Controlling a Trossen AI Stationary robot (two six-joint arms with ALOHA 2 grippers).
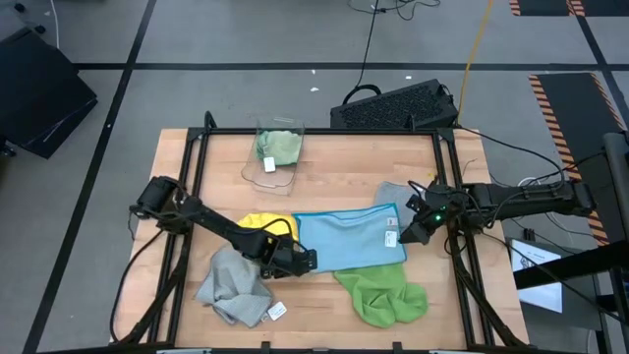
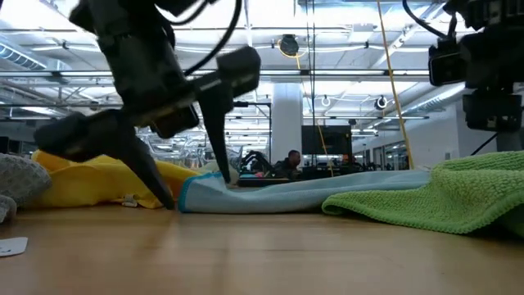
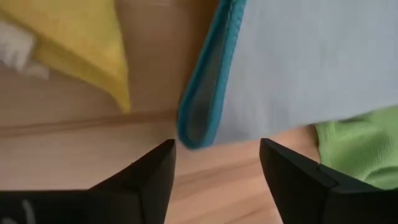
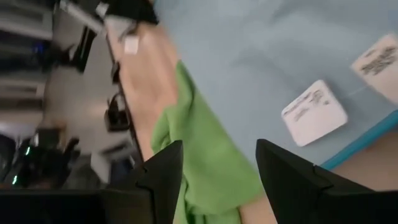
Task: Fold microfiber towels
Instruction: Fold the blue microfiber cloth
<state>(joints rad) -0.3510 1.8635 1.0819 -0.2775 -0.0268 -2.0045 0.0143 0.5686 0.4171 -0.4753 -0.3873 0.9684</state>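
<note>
the light blue towel (image 1: 349,241) is taken as the landmark. it lies spread flat near the middle of the table (image 1: 324,182), two layers, already folded once. its long axis runs across the table from the left arm's side to the right arm's side, slightly tilted, the right end sitting a little farther from the front edge. white tags (image 4: 314,112) lie at its right end.

the left gripper (image 1: 300,261) is placed at the towel's left front corner, fingers parted, nothing held; in the left wrist view the teal-bound corner (image 3: 193,127) sits just beyond the gap, untouched. the right gripper (image 1: 413,233) is placed at the towel's right edge by the tags, also parted and empty.

step judged: the towel is laid out and let go; the first fold is made, the next not begun. the next move is judged to call for both grippers to close on matching corners of one edge, lift that edge, and carry it over to the opposite edge, keeping the corners level.

other towels around the landmark: yellow towel (image 1: 257,224) touching its left end, grey towel (image 1: 234,283) to the front-left, bright green towel (image 1: 383,293) partly under its front edge, a second grey towel (image 1: 395,194) under its far right corner. the pale green towel (image 1: 280,147) is set in the clear bin (image 1: 257,173), well apart on the far side.
</note>
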